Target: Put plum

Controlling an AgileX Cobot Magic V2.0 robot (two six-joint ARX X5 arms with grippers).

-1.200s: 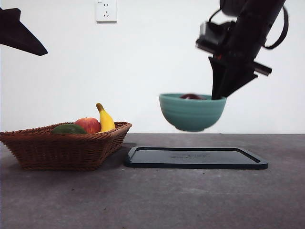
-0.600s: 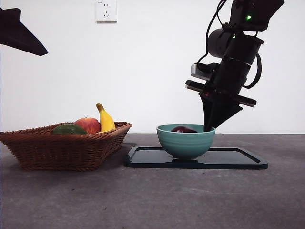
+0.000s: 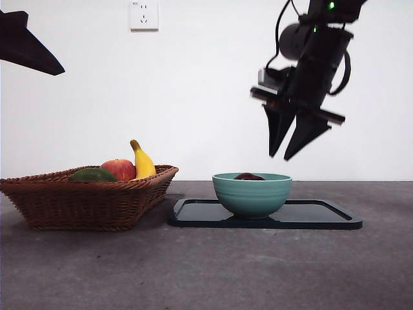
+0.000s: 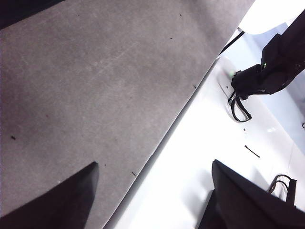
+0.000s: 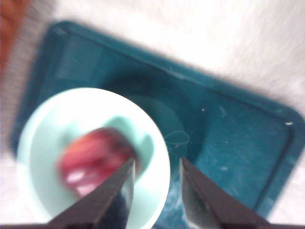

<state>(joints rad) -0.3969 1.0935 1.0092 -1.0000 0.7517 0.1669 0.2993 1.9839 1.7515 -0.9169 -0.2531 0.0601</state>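
The plum point(image 3: 248, 176), dark maroon, lies inside a teal bowl point(image 3: 251, 195) that stands on a dark tray point(image 3: 322, 217). Only its top shows above the rim. My right gripper point(image 3: 281, 156) hangs open and empty a little above the bowl's right rim. In the right wrist view the gripper point(image 5: 156, 164) is open over the bowl's rim point(image 5: 159, 157), with the blurred reddish plum point(image 5: 93, 162) in the bowl and the tray point(image 5: 228, 138) beneath. My left gripper point(image 4: 155, 164) is open and empty over bare table, and waits at the top left of the front view point(image 3: 32, 45).
A wicker basket point(image 3: 84, 201) stands left of the tray. It holds a red apple point(image 3: 119, 169), a banana point(image 3: 143, 161) and a dark green fruit point(image 3: 93, 174). A wall socket point(image 3: 144, 14) is on the back wall.
The right gripper lowered the bowl with the plum onto the tray, let go of the rim, opened and rose above it. The left arm has not moved.
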